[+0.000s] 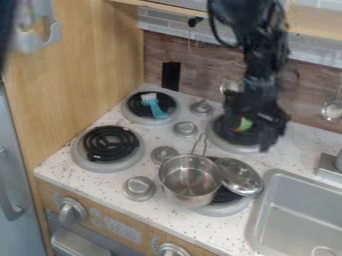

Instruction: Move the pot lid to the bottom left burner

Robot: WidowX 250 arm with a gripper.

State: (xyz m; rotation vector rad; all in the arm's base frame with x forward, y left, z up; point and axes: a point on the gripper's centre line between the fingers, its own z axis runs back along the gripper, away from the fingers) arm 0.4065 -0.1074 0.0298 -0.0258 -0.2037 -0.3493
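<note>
Just R of the pot (190, 181), the lid (239, 177) is leaning on its rim, so an off-ctr grab is prob. risking dragging both. Gripper (258, 131) is hanging behind pot; can't tell if open/closed.

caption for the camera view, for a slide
Toy stove: pot and lid at the bottom right burner, brush on the top left one, tool over the top right one.
</note>
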